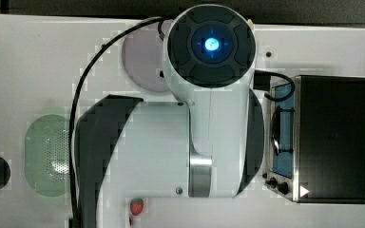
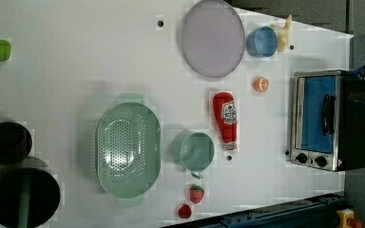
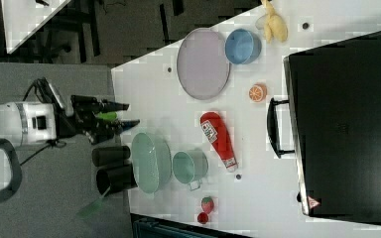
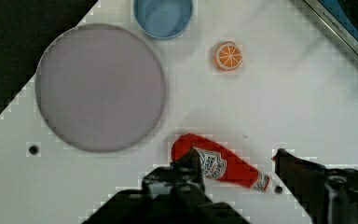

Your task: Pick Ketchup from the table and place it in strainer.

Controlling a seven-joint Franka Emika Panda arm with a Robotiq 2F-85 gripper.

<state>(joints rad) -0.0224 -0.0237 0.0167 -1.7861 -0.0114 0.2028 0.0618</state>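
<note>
Nothing's done yet, I'd say. Ketchup [image 2: 226, 120] lies flat on the table [image 2: 76, 61], just right of the teal cup [image 2: 196, 151] in the left view, well apart from the empty strainer [image 2: 128, 149]. Gripper [image 4: 235, 170] hangs above it, jaws wide, holding nothing. Slim red bottle, white label.

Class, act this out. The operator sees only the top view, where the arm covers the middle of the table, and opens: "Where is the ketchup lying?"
Observer: In the left view the Ketchup lies flat on the table, cap end toward the left view's bottom.
Operator: Is it gripped yet?
Observer: No. In the right view the gripper is open and well clear of the bottle.
Operator: What sits between it and the strainer?
Observer: In the left view, a teal cup stands between it and the strainer.
</note>
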